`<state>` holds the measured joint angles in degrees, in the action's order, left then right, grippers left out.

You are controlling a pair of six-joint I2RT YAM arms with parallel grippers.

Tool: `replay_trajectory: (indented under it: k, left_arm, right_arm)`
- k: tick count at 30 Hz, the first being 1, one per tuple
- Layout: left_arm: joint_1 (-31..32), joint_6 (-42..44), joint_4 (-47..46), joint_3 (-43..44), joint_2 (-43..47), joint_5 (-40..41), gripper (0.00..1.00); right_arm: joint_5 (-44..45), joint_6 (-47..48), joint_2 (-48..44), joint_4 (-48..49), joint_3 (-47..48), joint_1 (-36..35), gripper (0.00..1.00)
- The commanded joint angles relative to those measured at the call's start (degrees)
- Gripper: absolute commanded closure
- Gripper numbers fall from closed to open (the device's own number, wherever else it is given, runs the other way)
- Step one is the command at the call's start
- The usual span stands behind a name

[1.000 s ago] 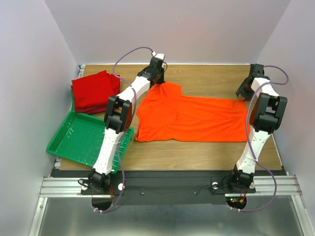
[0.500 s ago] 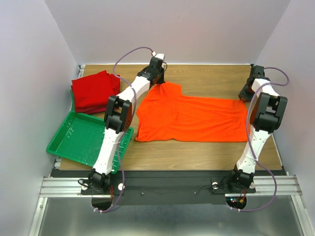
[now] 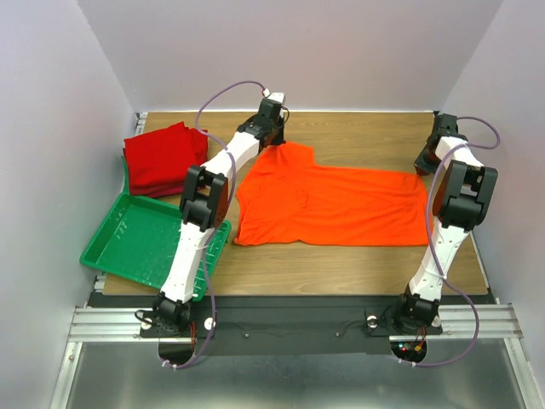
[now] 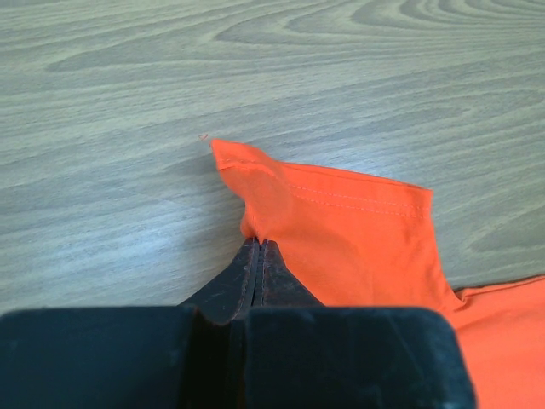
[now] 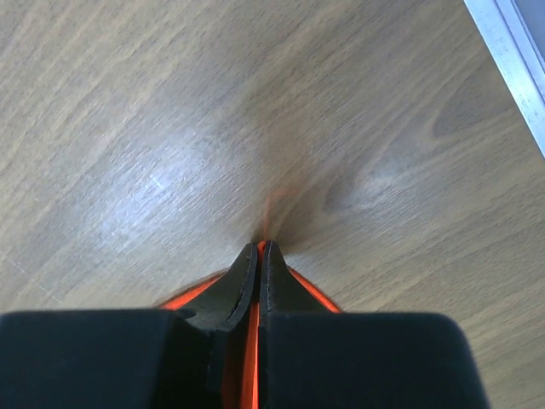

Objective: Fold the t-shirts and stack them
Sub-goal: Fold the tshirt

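Note:
A bright orange t-shirt (image 3: pixel 332 204) lies spread flat across the middle of the wooden table. My left gripper (image 3: pixel 278 143) is at the shirt's far left sleeve and shut on the orange cloth (image 4: pixel 341 230); the pinched hem bunches at the fingertips (image 4: pixel 259 242). At the far right corner of the shirt, my right gripper (image 3: pixel 423 168) is shut on its edge, with orange cloth (image 5: pixel 252 358) showing between the fingers (image 5: pixel 261 249). Deep red t-shirts (image 3: pixel 164 157), folded, sit stacked at the far left.
A green plastic grid tray (image 3: pixel 136 243) rests at the near left, partly under the left arm. The table's metal edge rail (image 5: pixel 511 51) runs close beside the right gripper. White walls enclose the table on three sides.
The right gripper has dropped to the shirt's far right corner and closed on the cloth. The left gripper has kept its hold and has not moved.

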<state>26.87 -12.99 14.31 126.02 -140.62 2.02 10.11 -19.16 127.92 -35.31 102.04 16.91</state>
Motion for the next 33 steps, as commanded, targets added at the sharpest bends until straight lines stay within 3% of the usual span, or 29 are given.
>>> replay_trajectory:
  k: [1,13,33]
  left_arm:
    - [-0.59,1.39,-4.02,-1.38,8.33,1.58,1.0]
    - [-1.03,3.41,-5.17,-5.34,13.61,-4.92,1.0]
    - [0.37,5.96,-7.8,-32.05,30.66,0.87,1.0]
  right_arm:
    - [0.44,1.84,-4.77,0.77,-2.19,0.32,1.0]
    - [-0.53,2.02,-9.96,0.68,-5.45,0.32,1.0]
    - [-0.27,1.05,-23.59,0.77,-21.53,0.32,1.0]
